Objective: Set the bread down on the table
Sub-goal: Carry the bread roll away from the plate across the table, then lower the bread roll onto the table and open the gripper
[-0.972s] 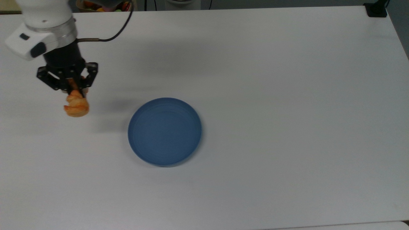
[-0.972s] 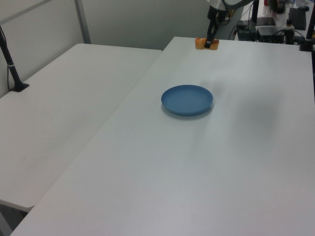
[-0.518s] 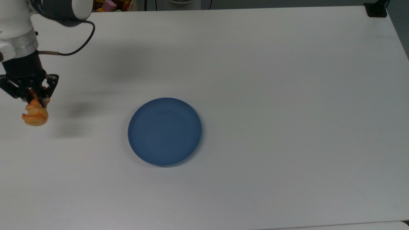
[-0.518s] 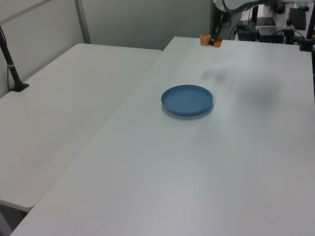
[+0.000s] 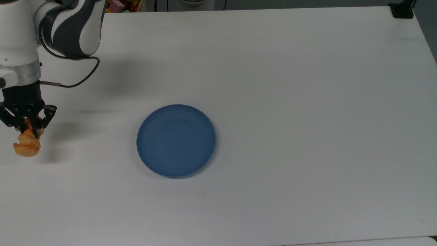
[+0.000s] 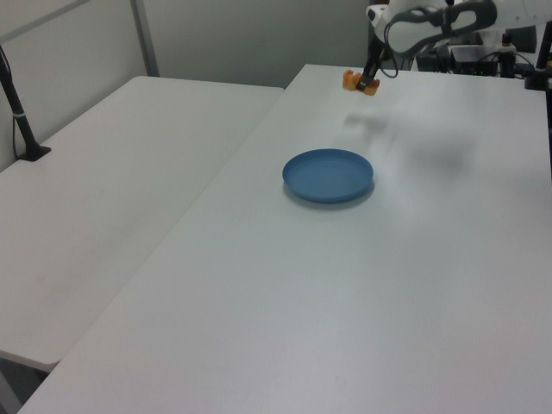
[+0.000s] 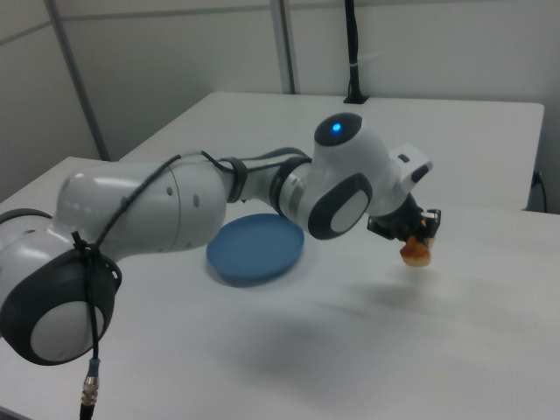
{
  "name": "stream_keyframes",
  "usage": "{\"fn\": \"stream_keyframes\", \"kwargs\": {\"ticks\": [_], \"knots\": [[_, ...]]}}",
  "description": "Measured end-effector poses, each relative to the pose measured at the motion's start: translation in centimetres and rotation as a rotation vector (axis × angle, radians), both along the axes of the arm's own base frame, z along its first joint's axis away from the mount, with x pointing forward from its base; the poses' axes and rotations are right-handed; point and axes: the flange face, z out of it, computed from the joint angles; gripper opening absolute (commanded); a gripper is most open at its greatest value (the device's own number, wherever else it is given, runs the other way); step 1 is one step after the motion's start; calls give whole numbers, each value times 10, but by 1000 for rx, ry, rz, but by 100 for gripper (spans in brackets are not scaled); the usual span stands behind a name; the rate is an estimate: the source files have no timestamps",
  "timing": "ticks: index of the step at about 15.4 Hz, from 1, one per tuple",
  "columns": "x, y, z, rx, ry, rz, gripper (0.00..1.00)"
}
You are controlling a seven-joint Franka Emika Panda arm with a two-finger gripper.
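While clamped shut on one bread [image 5: 26, 146] hanging just below its fingertips, tool [image 5: 29, 128] raised above worktop [image 5: 307, 102], shadow underneath. One blue plate [image 5: 175, 140] well apart from tool, toward the top view's right. One arm [image 7: 219, 197].

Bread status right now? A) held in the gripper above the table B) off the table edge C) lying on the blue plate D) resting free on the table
A: the gripper is shut on the bread, which hangs clear above the table, away from the blue plate.
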Motion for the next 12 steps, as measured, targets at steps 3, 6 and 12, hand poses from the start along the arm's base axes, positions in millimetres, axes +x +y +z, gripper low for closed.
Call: {"fn": "stream_keyframes", "kwargs": {"ticks": [3,6,12], "knots": [[3,-4,-20,-12,-27,-4,24],[3,-11,-36,-20,-43,-13,24],[4,-27,-52,-31,-65,-30,24]]}}
